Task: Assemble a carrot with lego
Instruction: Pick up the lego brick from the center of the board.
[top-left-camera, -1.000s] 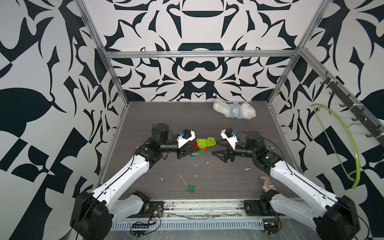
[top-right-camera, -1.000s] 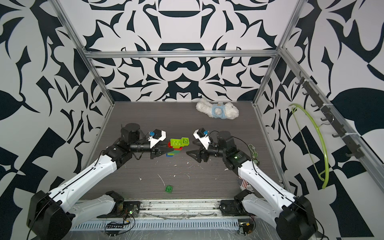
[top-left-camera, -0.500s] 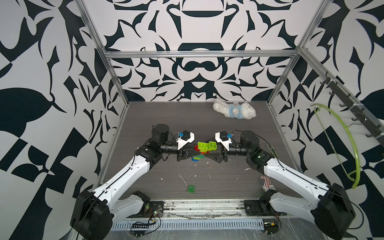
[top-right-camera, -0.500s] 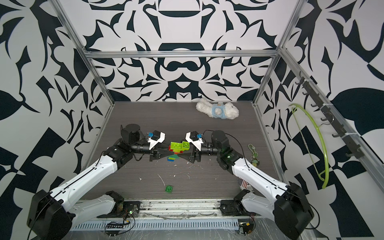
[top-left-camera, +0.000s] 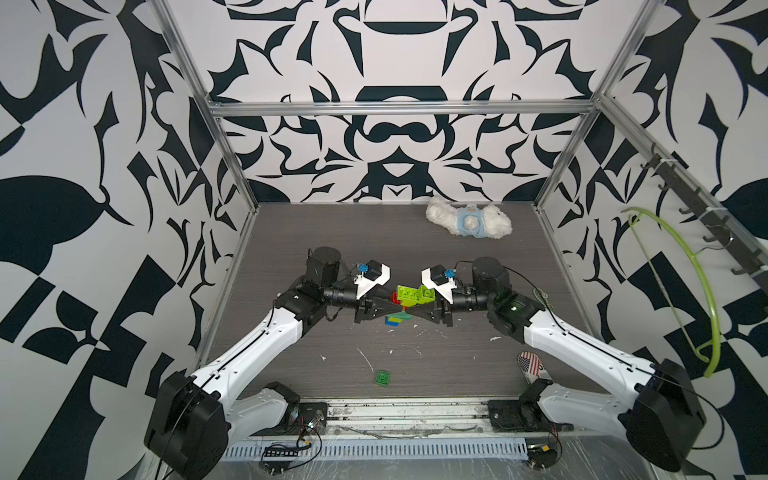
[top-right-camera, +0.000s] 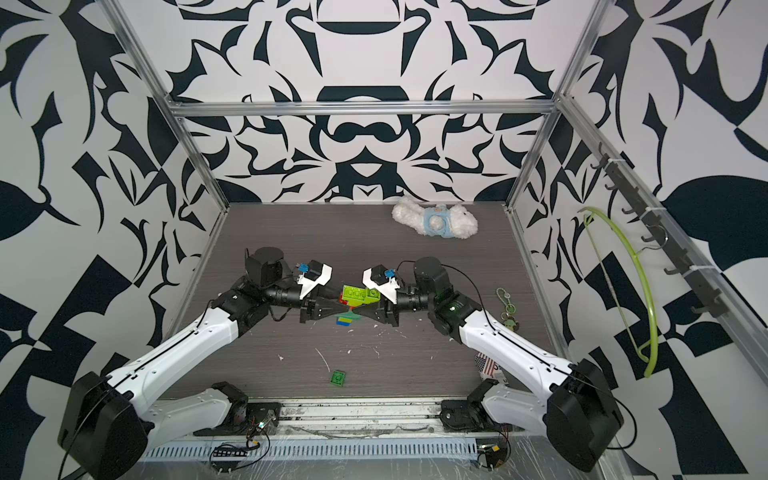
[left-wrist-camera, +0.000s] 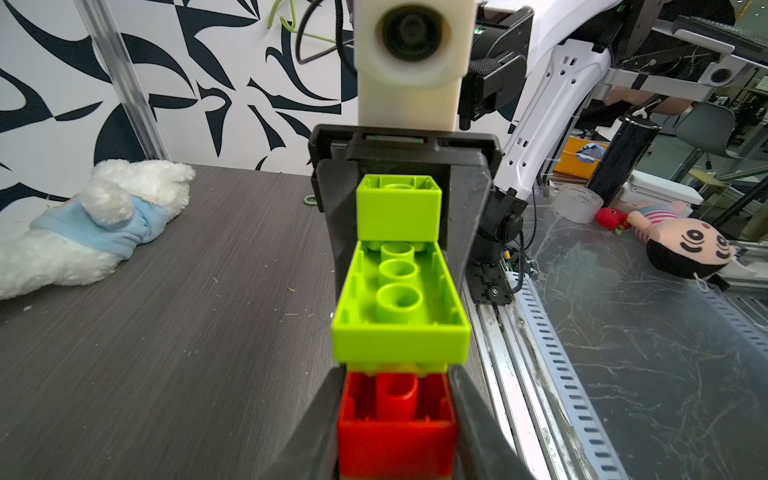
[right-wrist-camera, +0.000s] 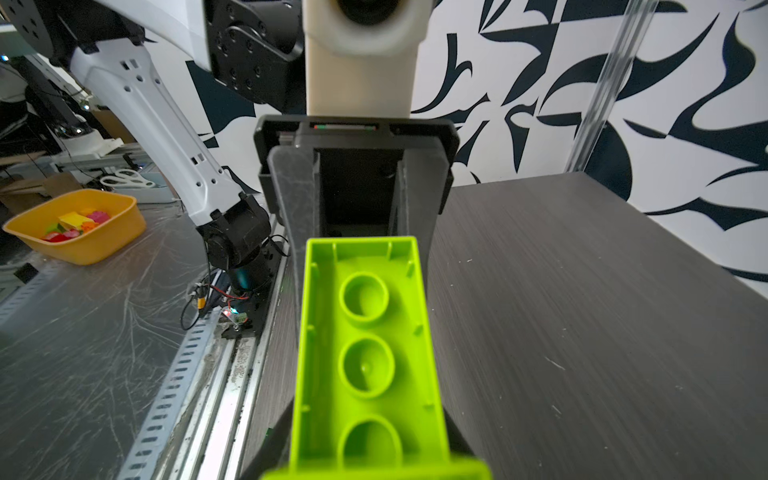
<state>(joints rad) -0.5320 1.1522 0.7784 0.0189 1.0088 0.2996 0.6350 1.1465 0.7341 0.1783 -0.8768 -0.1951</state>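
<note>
Both grippers meet over the middle of the table, holding one lego stack level between them. My left gripper (left-wrist-camera: 397, 415) (top-left-camera: 397, 308) is shut on the red brick (left-wrist-camera: 395, 444) at one end. An oblong lime brick (left-wrist-camera: 399, 316) (right-wrist-camera: 365, 353) (top-left-camera: 409, 294) joins it to a small lime brick (left-wrist-camera: 398, 208). My right gripper (top-left-camera: 409, 309) (right-wrist-camera: 370, 457) is shut on that small brick, with a finger (left-wrist-camera: 465, 216) against each side. Under the grippers, the blue, lime and dark green layers of the held stack hang clear of the table. A loose dark green square brick (top-left-camera: 383, 378) lies near the front.
A white plush toy (top-left-camera: 467, 222) lies at the back right. A flag-patterned item (top-left-camera: 532, 368) sits by the right arm's base and a keychain (top-right-camera: 509, 307) near the right edge. A lime hanger (top-left-camera: 702, 291) hangs on the right wall. White crumbs dot the table's front.
My right gripper has moved left to the stack and closed on its lime end. The left gripper has kept its hold on the red end.
</note>
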